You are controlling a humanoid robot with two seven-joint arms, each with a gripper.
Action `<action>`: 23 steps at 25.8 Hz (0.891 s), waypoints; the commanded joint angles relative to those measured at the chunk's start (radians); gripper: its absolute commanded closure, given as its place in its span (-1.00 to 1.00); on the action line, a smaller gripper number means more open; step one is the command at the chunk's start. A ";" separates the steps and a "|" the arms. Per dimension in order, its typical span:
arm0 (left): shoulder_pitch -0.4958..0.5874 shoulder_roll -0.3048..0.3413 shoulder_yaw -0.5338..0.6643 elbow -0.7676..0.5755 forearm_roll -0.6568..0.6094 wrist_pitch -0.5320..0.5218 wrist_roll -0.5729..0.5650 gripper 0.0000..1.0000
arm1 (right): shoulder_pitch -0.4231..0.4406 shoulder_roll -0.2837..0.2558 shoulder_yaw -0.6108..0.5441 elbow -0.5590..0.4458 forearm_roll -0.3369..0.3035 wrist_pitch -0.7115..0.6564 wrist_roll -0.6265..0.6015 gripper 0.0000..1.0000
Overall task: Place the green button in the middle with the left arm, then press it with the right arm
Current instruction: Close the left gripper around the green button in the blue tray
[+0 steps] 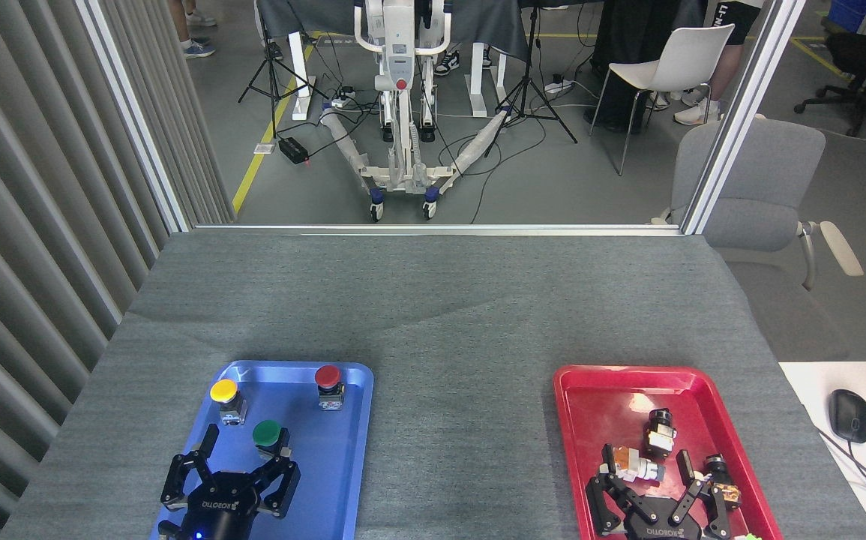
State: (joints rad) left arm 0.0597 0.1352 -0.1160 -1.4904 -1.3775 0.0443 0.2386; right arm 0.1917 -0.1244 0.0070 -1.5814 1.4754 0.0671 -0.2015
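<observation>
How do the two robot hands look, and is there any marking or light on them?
Both are black, three-fingered, jointed hands with white ROBOTIQ lettering on the palm. The left hand shows a small blue light at its wrist. The right hand shows no such light.

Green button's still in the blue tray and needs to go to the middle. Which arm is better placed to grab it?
Left. The left gripper sits open over the blue tray, fingers just short of the green button. The right gripper is over the red tray, across the bare cloth.
</observation>
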 commanded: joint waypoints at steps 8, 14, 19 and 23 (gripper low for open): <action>-0.001 0.004 0.016 -0.010 0.003 0.020 0.005 -1.00 | 0.000 0.003 0.001 0.001 -0.001 -0.001 -0.001 -1.00; -0.008 0.007 0.015 -0.004 -0.002 0.014 0.004 -1.00 | 0.000 0.003 0.001 0.001 0.000 0.000 -0.001 -1.00; -0.001 0.007 0.015 -0.004 -0.005 0.012 0.004 -1.00 | 0.000 0.003 0.001 0.001 -0.001 0.000 -0.001 -1.00; -0.001 0.006 0.015 -0.005 -0.005 0.012 0.004 -1.00 | 0.000 0.003 0.001 0.001 0.000 0.000 -0.001 -1.00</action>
State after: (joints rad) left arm 0.0584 0.1426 -0.1012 -1.4940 -1.3818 0.0566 0.2426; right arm 0.1917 -0.1212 0.0077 -1.5800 1.4745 0.0665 -0.2029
